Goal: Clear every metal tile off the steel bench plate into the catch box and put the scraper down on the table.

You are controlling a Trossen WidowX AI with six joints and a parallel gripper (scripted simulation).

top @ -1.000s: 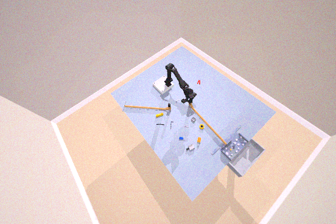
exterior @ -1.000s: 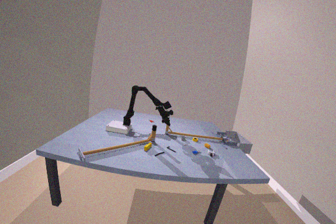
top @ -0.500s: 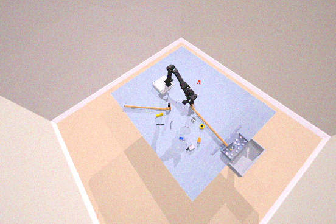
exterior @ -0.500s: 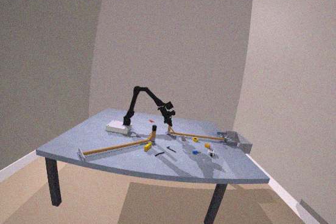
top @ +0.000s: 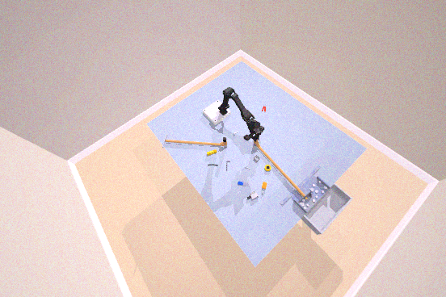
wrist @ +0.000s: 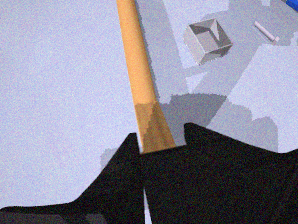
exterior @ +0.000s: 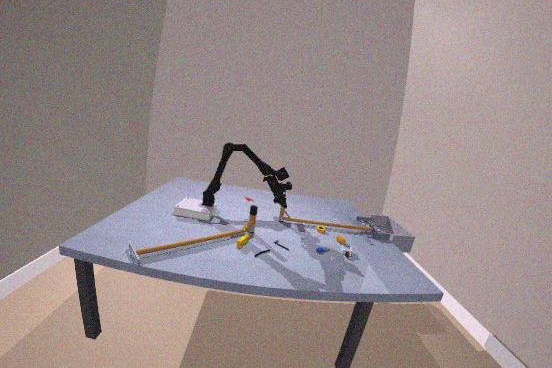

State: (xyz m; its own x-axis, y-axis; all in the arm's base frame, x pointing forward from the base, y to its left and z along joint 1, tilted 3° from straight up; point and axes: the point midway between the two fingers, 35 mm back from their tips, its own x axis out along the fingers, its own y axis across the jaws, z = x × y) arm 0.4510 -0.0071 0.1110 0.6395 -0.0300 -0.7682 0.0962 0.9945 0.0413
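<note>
My gripper (top: 256,140) (exterior: 282,205) (wrist: 161,135) is shut on the upright grip at the near end of the long scraper (top: 279,163) (exterior: 325,224) (wrist: 137,55). The scraper's wooden shaft runs low over the table to the steel bench plate (top: 320,194). Its far end is well across the plate; the blade is too small to make out clearly. Several pale metal tiles (top: 316,197) lie spread on the plate, some beyond the shaft's end. The grey catch box (top: 323,215) (exterior: 403,241) adjoins the plate's far side. I cannot tell whether tiles are in it.
A shorter wooden tool (top: 194,142) (exterior: 195,242) lies at the left with an upright grip. A small grey open box (top: 256,158) (wrist: 207,42), a yellow block (top: 212,152) (exterior: 243,240), an orange item (top: 264,185) (exterior: 340,239) and a blue item (top: 240,183) (exterior: 320,250) lie beside the long shaft's side.
</note>
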